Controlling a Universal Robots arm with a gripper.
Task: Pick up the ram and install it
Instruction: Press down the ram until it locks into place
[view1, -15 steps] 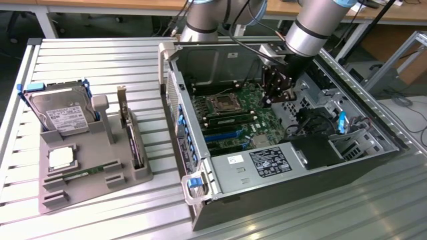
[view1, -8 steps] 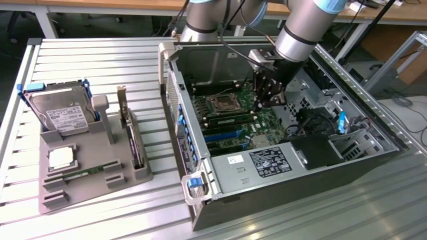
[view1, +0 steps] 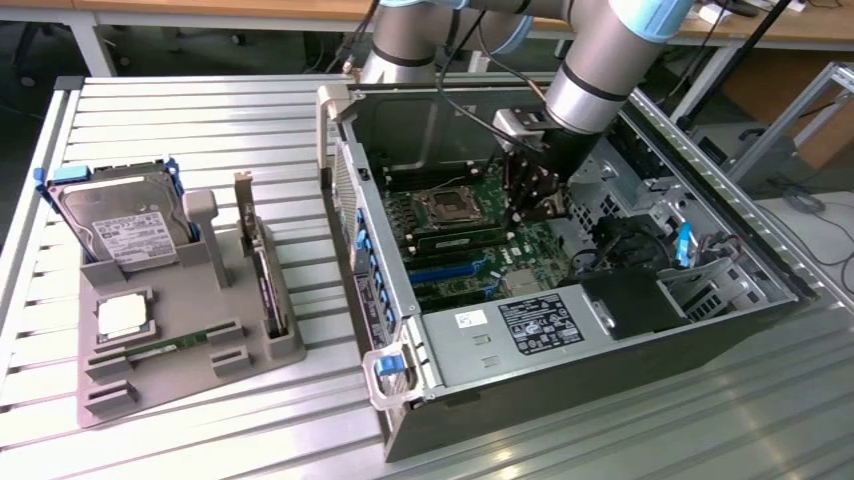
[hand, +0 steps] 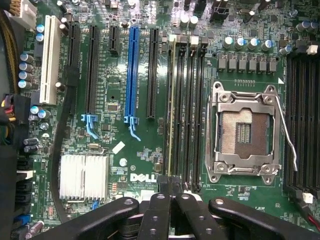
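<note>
The open computer case (view1: 561, 330) lies nearest on a slatted metal table (view1: 174, 120). Inside, the gripper (hand: 170, 187), pinched shut, presses the ram (hand: 172, 110) edge-on into its slot beside the processor socket (hand: 243, 132).

- An open computer case (view1: 441, 385) lies on its side on a slatted metal table (view1: 187, 110).
- Inside it, a green motherboard (hand: 135, 165) carries an empty processor socket (hand: 243, 132) with a metal frame.
- A blue expansion slot (hand: 133, 70) stands between black slots; a white slot (hand: 48, 60) sits further out.
- A ribbed silver heatsink (hand: 83, 176) sits near the board's printed logo.
- A grey holder tray (view1: 160, 350) lies well apart from the case, toward the exterior view's left.
- In the tray stand a hard drive (view1: 123, 225) and a dark expansion card (view1: 254, 255); a square silver processor chip (view1: 123, 315) lies flat.
</note>
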